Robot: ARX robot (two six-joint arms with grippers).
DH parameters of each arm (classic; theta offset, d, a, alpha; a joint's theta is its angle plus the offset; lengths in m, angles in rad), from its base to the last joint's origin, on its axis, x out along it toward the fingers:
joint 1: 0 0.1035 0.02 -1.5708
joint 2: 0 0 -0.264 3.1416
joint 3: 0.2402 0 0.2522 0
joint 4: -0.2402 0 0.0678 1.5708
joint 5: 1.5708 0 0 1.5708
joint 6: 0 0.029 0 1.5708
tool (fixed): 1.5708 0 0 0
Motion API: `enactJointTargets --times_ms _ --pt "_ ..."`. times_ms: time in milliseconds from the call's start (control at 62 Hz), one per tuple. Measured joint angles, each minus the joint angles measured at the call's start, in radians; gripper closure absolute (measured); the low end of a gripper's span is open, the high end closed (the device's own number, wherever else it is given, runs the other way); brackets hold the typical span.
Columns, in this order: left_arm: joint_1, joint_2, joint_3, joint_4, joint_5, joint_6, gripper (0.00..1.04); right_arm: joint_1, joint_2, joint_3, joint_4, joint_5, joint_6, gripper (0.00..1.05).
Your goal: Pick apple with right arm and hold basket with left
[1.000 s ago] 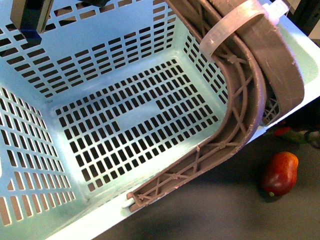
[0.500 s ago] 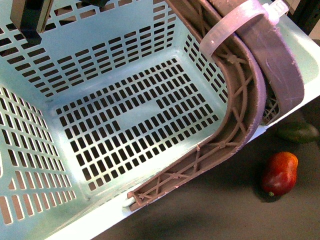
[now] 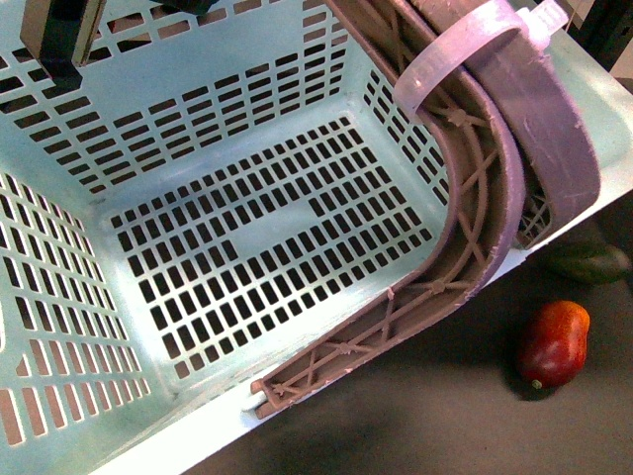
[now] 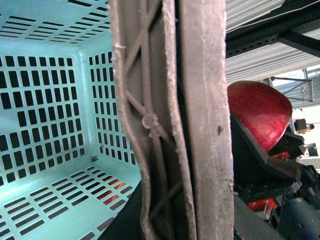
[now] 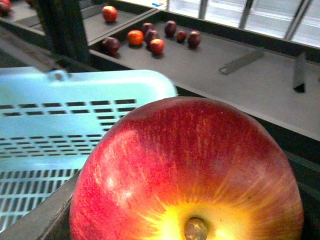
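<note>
**Right gripper** [image 4: 267, 145]: dark jaws closed on item 1 and cradling it from underneath, as the left wrist view shows.

**Left gripper**: dark fingers closed on the basket's brown handle.

1. Round red apple with a yellow patch around its stem dimple [image 5: 187, 175]. It is held in the right gripper and fills most of the right wrist view, with the stem facing that camera. In the left wrist view the apple [image 4: 257, 112] sits just beside the brown handle, on its outer side. It is out of the front view.
2. Large pale mint-green slotted plastic basket [image 3: 178, 435], tilted. It has 2 curved brown handles [image 3: 495, 218] lying together, looped by a white zip tie [image 3: 445, 54].
3. Elongated red-orange mango [image 3: 552, 344], on the dark surface near the basket's corner and not touching it.
4. Dark green oval fruit [image 3: 593, 262], just beside the basket's rim and partly hidden by it.
5. Several small red and dark fruits [image 5: 150, 37] on a grey shelf beyond the basket.

**Changes**: 2 seconds ago a blurred red and dark shape covered the spot of item 4. That shape is gone and the green fruit lies exposed. Items 2 and 3 show no clear shift.
</note>
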Motion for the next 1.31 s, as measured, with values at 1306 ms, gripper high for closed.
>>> enactJointTargets --times_ms 1306 --pt "0.001 0.006 0.001 -0.006 0.003 0.001 0.88 -0.120 -0.159 -0.120 -0.033 0.230 -0.042 0.09"
